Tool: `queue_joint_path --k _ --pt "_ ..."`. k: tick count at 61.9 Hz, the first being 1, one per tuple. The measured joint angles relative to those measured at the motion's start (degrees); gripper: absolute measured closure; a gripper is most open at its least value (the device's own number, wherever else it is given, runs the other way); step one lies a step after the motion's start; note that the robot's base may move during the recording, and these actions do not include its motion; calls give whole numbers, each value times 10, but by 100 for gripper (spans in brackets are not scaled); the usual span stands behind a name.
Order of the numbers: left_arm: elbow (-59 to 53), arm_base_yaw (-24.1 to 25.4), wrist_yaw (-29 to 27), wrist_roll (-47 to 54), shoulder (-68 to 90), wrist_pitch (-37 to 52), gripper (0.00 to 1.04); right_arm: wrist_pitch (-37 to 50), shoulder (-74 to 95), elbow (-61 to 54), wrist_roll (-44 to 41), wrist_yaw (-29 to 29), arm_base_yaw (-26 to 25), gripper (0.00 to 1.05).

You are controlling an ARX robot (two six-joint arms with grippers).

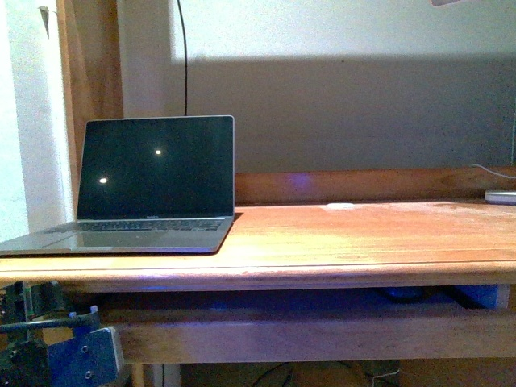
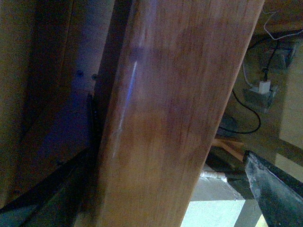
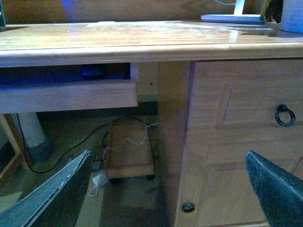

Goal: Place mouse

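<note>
Left arm: nearest the front camera. Blue-and-dark housing, low down, below the laptop's front edge and under desk-top level.
Left pincer: spread wide, pinching nothing. A slanted wooden rail fills the view between its dark fingers; can't tell if they touch it.
Laptop: open, at the left end of the desk. Screen is dark with two small light spots.
Desk: reddish wood top with a raised back rail, running right from the laptop.
Tray: shelf with a front board, under the desk top, lower than the laptop and to its right.
Mouse: dark domed shape lying on the tray, just under the desk top. It is below the laptop and well to its right. It sits in blue-tinted shadow, so detail is hard to read. In the front view it is only a dark blob. Neither pincer touches it.
Right pincer: fingers wide apart with nothing between them. It is low in front of the desk, below the tray and well apart from the mouse.
Cabinet door: just right of the tray, with a dark ring pull.
White disc: flat, on the desk top far right of the laptop, with a white cable at it.
</note>
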Motion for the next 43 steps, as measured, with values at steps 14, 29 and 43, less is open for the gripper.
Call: queue_joint_path --k 14,29,43 --pt "44 -4 1 10 16 -71 8 0 0 0 0 0 0 7" --pt "44 -33 -31 -56 -40 -212 8 0 0 0 0 0 0 7" --pt "-47 -114 -47 -169 -134 -252 8 0 0 0 0 0 0 7"
